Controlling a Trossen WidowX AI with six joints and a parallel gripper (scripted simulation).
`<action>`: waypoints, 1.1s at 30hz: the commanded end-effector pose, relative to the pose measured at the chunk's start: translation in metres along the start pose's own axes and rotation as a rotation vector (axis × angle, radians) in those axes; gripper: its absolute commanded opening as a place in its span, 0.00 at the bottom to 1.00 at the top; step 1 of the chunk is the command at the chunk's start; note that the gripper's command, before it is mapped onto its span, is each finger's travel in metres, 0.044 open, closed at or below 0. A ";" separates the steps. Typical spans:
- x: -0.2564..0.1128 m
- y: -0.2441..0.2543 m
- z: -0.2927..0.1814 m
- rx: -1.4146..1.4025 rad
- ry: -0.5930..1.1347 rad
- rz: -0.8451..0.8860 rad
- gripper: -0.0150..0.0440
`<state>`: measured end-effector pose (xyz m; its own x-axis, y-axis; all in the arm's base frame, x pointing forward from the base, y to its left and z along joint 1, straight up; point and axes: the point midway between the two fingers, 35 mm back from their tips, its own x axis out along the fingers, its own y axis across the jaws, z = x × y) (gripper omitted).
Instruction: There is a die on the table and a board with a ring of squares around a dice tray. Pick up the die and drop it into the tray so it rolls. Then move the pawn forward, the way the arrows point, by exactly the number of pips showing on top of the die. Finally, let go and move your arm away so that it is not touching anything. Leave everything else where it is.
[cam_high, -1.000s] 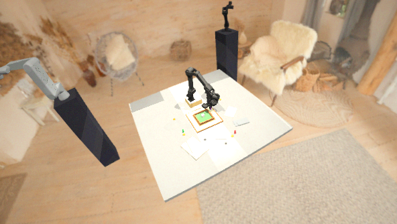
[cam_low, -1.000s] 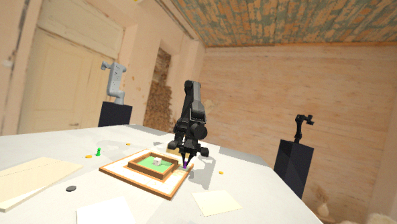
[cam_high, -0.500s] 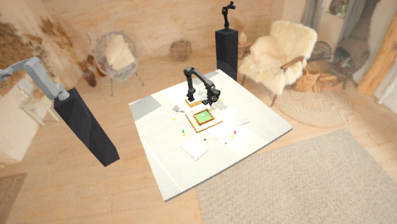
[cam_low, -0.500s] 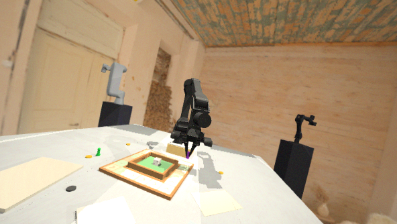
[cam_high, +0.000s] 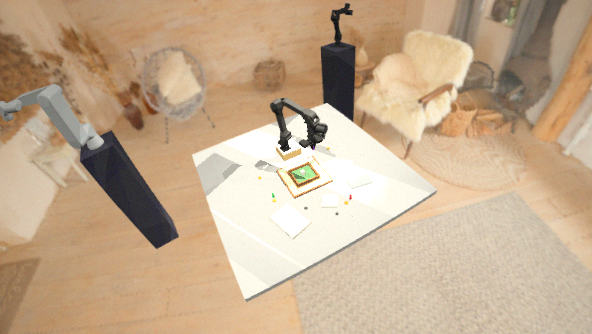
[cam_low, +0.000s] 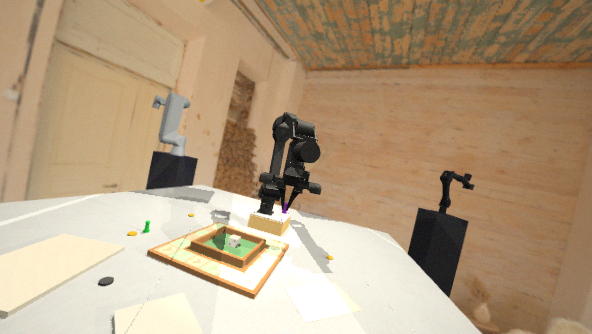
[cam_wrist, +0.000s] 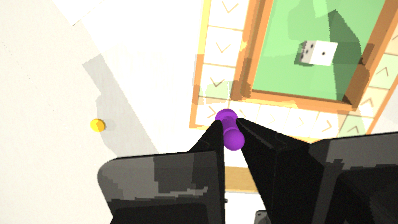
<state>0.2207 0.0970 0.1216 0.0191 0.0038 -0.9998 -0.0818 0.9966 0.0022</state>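
My gripper (cam_high: 313, 146) (cam_low: 285, 206) (cam_wrist: 228, 125) is shut on the purple pawn (cam_low: 285, 208) (cam_wrist: 233, 138). It holds the pawn in the air, near the board's edge on the arm base's side. The board (cam_low: 180, 261) (cam_wrist: 226, 37) has a ring of arrow squares around the dice tray (cam_low: 217, 256) (cam_wrist: 300, 100), which has brown walls and a green floor. The white die (cam_high: 303, 171) (cam_low: 234, 241) (cam_wrist: 320, 53) rests inside the tray. In the wrist view its larger visible face shows one pip, and a narrower side face shows several.
My arm's base stands on a tan block (cam_high: 290, 154) (cam_low: 269, 223) beside the board. A green pawn (cam_high: 273, 195) (cam_low: 146, 226), a red pawn (cam_high: 350, 197), yellow discs (cam_high: 259, 177) (cam_low: 329, 257) (cam_wrist: 97, 125), dark discs (cam_high: 306, 208) (cam_low: 106, 281) and pale flat plates (cam_high: 290, 220) lie around.
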 end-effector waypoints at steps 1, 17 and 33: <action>0.000 0.000 -0.003 0.003 -0.003 0.001 0.25; 0.057 0.006 -0.034 0.003 0.000 0.002 0.25; 0.105 0.006 -0.045 0.003 0.001 0.001 0.25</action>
<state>0.1793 0.1003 0.0294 0.0276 0.0107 -0.9996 -0.0821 0.9966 0.0084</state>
